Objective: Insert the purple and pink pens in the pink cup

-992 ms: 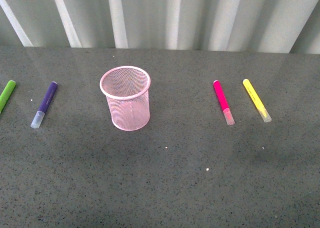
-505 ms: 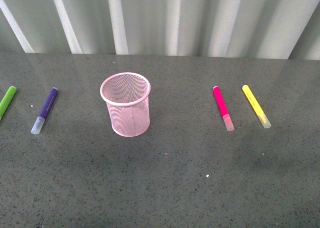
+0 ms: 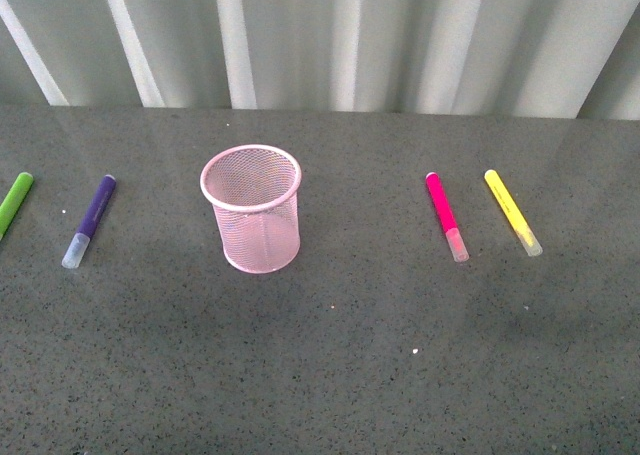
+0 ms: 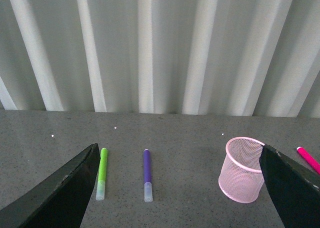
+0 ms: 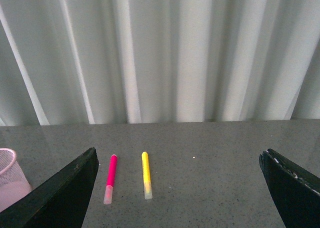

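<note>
In the front view, the pink cup (image 3: 254,231) stands upright a little left of the frame's centre, mouth open upward, on the grey speckled table (image 3: 350,375). The purple pen (image 3: 89,221) lies flat at centre left, well apart from the cup. Its long axis is slanted, with the dark end toward the upper right and the clear cap toward the lower left. The pink pen (image 3: 446,217) lies flat at centre right, also well apart from the cup. It leans the other way, with the magenta end at the upper left and the cap pointing to the lower right.

A yellow marker (image 3: 513,212) lies just right of the pink pen and nearly parallel to it. A green marker (image 3: 13,201) sits at the left edge beside the purple pen.

Neither arm shows in the front view. Each wrist view shows two dark fingers spread wide, so the left gripper (image 4: 177,148) and the right gripper (image 5: 177,152) both gape fully and hold nothing above the table.
</note>
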`<state>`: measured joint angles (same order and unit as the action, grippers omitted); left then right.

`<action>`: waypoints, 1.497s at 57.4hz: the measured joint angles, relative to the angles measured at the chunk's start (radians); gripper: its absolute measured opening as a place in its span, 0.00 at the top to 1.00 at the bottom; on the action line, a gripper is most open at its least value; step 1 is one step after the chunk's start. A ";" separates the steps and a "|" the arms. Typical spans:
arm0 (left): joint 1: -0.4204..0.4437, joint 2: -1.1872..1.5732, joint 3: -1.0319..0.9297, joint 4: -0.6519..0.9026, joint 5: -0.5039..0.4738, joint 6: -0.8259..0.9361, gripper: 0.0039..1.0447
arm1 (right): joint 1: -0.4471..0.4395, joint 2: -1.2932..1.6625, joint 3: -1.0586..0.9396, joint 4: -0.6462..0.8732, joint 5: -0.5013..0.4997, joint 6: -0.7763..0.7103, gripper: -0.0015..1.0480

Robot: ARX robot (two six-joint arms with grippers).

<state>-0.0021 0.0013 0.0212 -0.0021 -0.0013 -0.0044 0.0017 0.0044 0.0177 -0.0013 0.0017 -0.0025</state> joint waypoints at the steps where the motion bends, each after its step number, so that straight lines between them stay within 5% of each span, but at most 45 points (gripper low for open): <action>1: -0.012 0.006 0.001 -0.008 -0.037 -0.013 0.06 | 0.000 0.000 0.000 0.000 0.000 0.000 0.07; 7: -0.051 0.063 0.002 -0.031 -0.208 -0.128 0.06 | 0.000 0.000 0.000 0.000 0.001 0.000 0.07; 25: -0.011 0.705 0.122 0.550 -0.066 -0.188 0.06 | 0.000 0.000 0.000 0.000 0.000 0.000 0.07; 34: -0.035 1.038 0.325 0.626 -0.049 -0.117 0.06 | 0.000 0.000 0.000 0.000 0.000 0.000 0.07; 52: -0.009 1.550 0.756 0.295 0.113 0.048 0.06 | 0.000 0.000 0.000 0.000 0.000 0.000 0.07; 69: 0.016 1.811 0.971 0.158 -0.002 0.164 0.06 | 0.000 0.000 0.000 0.000 0.000 0.000 0.07; 86: 0.018 1.946 1.027 0.077 0.007 0.183 0.06 | 0.000 0.000 0.000 0.000 0.000 0.000 0.07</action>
<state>0.0162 1.9469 1.0485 0.0750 0.0059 0.1791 0.0017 0.0044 0.0177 -0.0013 0.0017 -0.0025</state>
